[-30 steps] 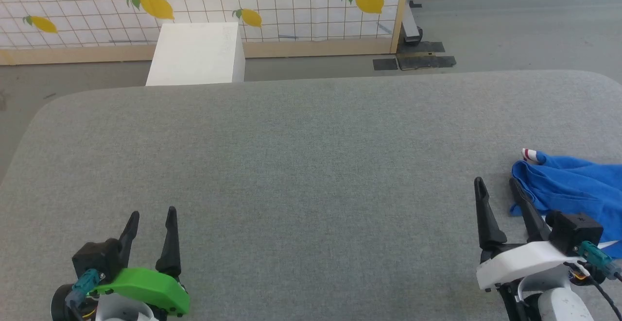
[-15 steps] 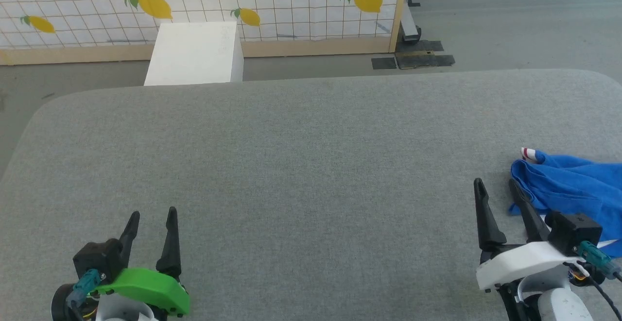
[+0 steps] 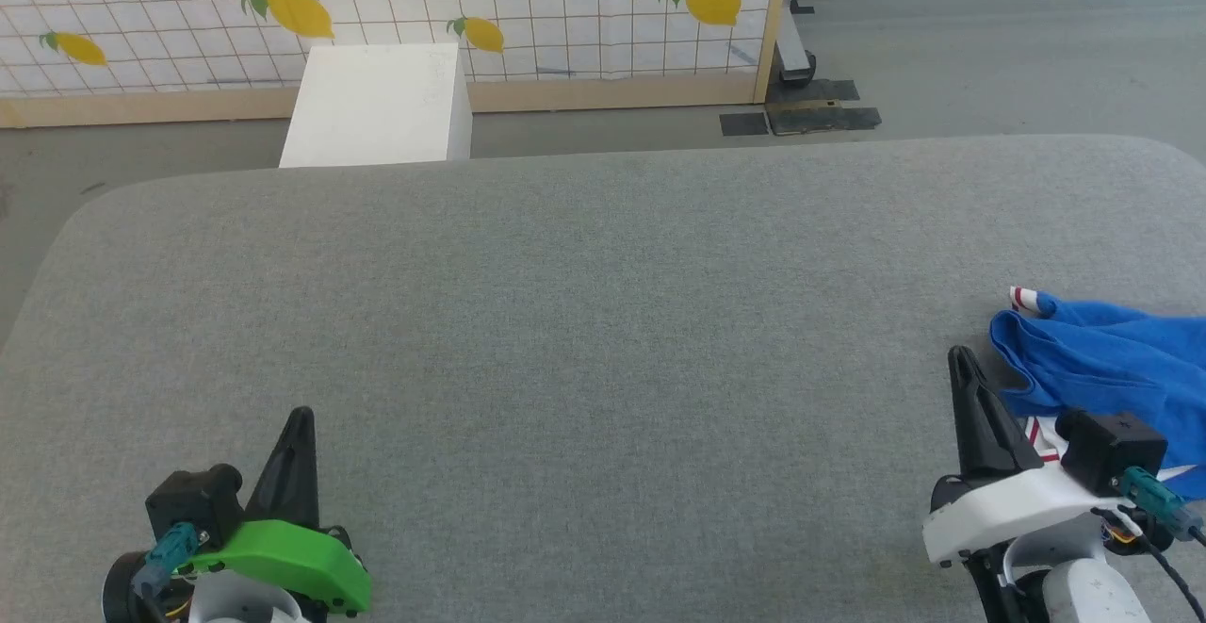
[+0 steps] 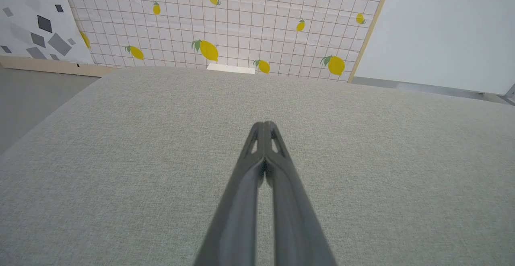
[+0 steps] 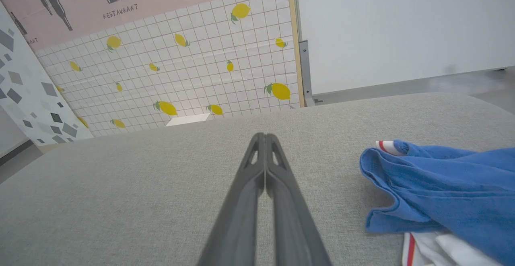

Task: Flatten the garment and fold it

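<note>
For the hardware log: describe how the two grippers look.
Left gripper: two long dark tapered fingers, bright green cover, black block with a teal connector. Right gripper: same dark fingers, white cover, black block, teal connector, thin black cable.

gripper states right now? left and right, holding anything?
Left gripper: closed, holding nothing.
Right gripper: closed, empty; the garment lies beside it, not gripped.
</note>
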{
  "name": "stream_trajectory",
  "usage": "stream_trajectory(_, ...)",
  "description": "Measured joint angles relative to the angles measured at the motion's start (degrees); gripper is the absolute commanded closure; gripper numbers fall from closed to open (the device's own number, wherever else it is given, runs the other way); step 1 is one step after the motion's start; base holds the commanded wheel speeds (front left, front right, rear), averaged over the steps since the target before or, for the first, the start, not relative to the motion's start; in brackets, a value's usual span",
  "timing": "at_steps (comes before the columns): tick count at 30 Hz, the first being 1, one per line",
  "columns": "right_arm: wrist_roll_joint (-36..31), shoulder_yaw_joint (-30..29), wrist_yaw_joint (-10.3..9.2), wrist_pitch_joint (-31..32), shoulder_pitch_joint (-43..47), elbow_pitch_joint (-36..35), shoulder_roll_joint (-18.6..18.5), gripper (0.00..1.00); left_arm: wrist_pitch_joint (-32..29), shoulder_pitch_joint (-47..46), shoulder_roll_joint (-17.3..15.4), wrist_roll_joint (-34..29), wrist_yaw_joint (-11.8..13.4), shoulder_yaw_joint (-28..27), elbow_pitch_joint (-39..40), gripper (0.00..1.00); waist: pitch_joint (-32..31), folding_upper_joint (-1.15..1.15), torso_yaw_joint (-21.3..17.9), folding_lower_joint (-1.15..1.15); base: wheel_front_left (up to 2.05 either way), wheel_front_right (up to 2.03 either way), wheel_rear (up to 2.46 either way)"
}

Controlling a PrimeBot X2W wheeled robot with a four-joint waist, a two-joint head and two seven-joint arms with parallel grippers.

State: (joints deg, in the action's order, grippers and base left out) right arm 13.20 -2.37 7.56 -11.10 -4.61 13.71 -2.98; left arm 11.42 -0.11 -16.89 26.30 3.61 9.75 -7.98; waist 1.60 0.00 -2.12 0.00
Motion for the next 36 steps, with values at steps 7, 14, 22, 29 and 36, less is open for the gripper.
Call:
stream_trajectory(7, -0.6, 0.1, 0.00, 0.6, 0.0, -0.7, 0.0, 1.00, -0.6, 0.0, 0.8, -0.9, 0.0, -0.5, 0.4, 1.00, -0.1, 0.00, 0.1, 0.00, 0.00, 0.00, 0.00)
stream_trajectory(14, -1.3, 0.2, 0.00, 1.1, 0.0, -1.5, 0.0, 1.00, -1.3, 0.0, 1.3, -3.0, -0.1, -1.1, 0.9, 1.00, -0.2, 0.00, 0.2, 0.00, 0.00, 0.00, 0.00)
stream_trajectory(22, -2.3, 0.4, 0.00, 2.0, 0.0, -2.3, 0.0, 1.00, -1.8, 0.0, 2.4, -4.1, -0.5, -1.7, 1.4, 1.00, -0.3, 0.00, 0.4, 0.00, 0.00, 0.00, 0.00)
stream_trajectory(29, -2.9, 0.5, 0.00, 2.6, 0.1, -3.1, 0.0, 1.00, -2.6, 0.0, 3.1, -6.2, -0.6, -2.2, 1.8, 1.00, -0.4, 0.00, 0.5, 0.00, 0.00, 0.00, 0.00)
stream_trajectory(36, -3.6, 0.6, 0.00, 3.1, 0.4, -3.8, 0.0, 1.00, -3.3, 0.0, 4.0, -7.3, -0.9, -2.8, 2.2, 1.00, -0.5, 0.00, 0.6, 0.00, 0.00, 0.00, 0.00)
